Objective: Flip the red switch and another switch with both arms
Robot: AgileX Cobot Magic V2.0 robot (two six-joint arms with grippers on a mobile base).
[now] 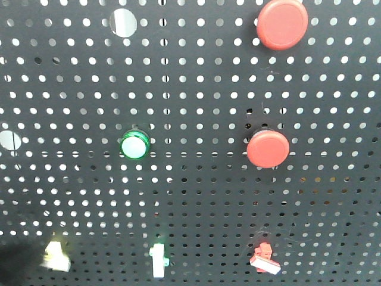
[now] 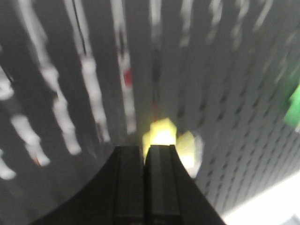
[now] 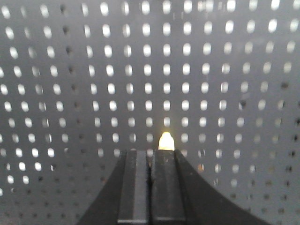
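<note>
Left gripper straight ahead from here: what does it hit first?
Likely the yellow switch, just beyond the tips of the shut left gripper, slightly right of centre. The view is blurred, so I cannot tell whether they already touch. The pegboard lies behind.

Closed left end effector [image 2: 144, 149] right at blurred yellow switch [image 2: 163, 133].

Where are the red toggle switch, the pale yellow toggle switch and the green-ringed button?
red toggle switch [image 1: 262, 257]: front view, on its red body.
pale yellow toggle switch [image 1: 55, 255]: front view, middle of the lever.
green-ringed button [image 1: 134, 146]: front view, centre of its white face.
</note>
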